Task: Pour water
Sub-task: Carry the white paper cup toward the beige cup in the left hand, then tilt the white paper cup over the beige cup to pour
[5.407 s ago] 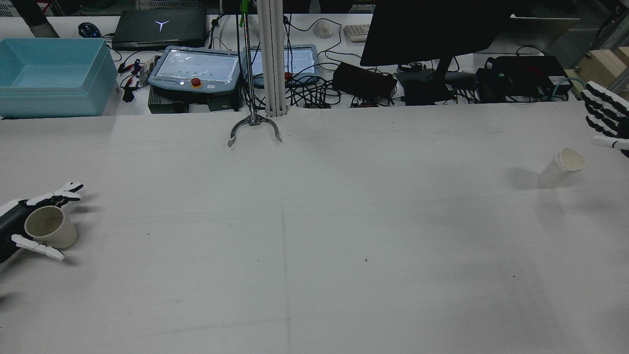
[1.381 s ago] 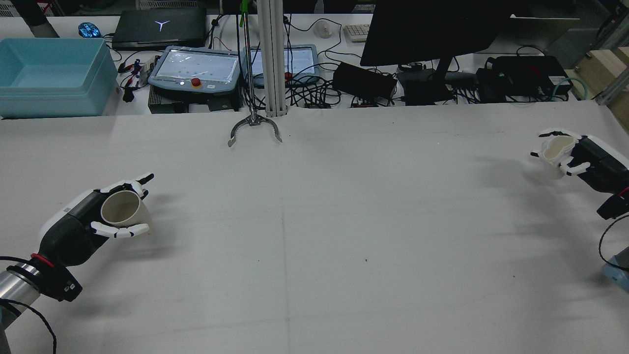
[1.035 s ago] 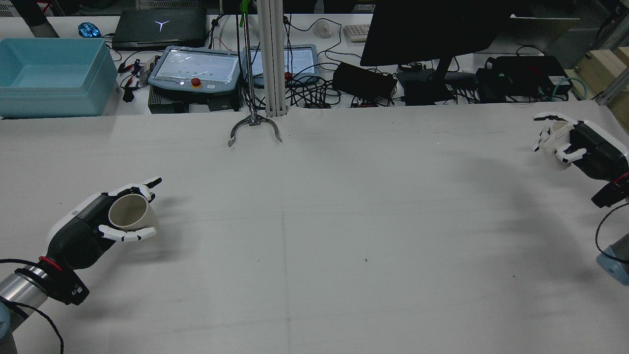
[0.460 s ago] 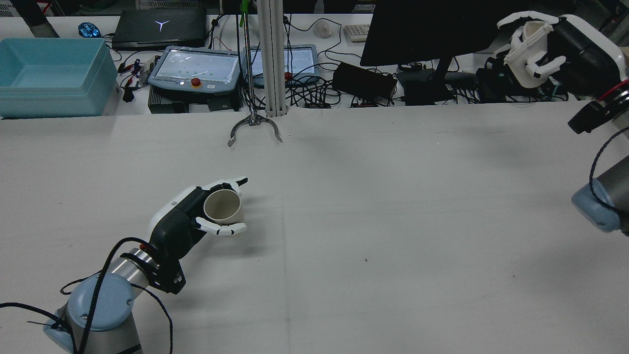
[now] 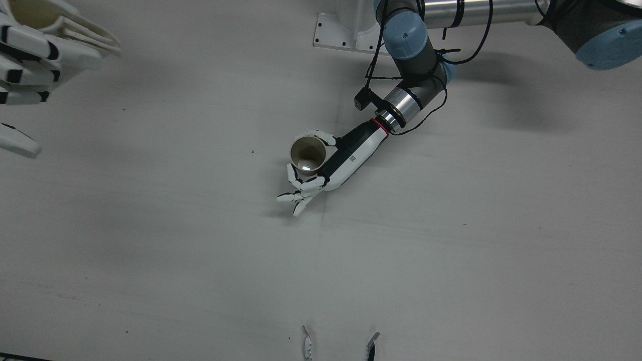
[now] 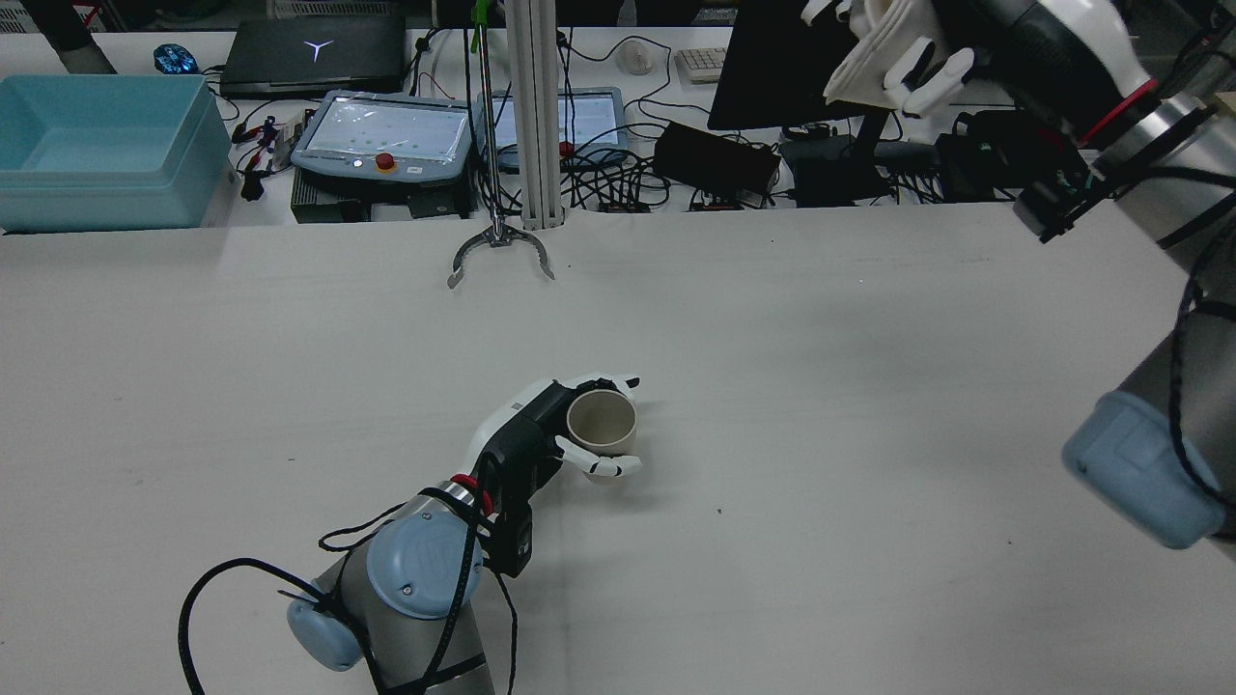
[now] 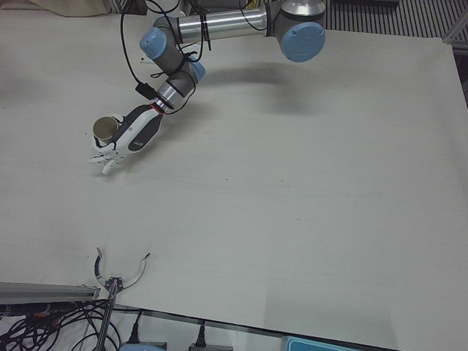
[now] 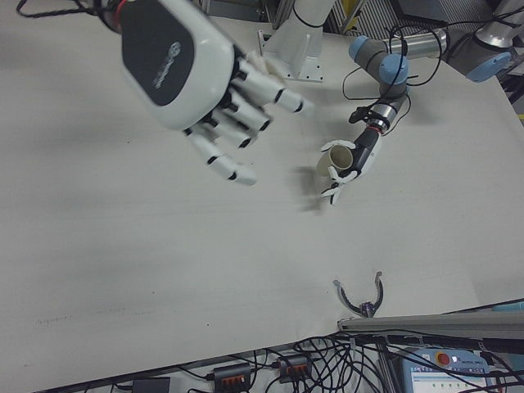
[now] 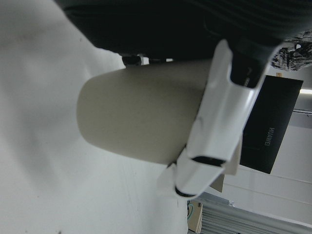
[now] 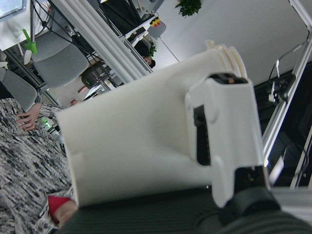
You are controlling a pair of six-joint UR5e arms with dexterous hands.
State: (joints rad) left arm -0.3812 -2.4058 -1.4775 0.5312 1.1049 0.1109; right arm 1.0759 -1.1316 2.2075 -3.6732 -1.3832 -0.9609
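Left hand [image 6: 541,434] grips beige cup [image 6: 601,422]; metal claw tool [image 6: 499,253] well apart.

the wide white table [image 6: 772,541] has a beige paper cup [image 6: 601,422] held upright above it near its centre. a metal claw-shaped grabber head [image 6: 501,253] lies at its far edge.

A tan cup [image 6: 601,421] was held upright above the middle of the white table [image 6: 821,405], its open mouth facing up. A white cup [image 6: 874,53] was up in the air at the far right side, tipped a bit.
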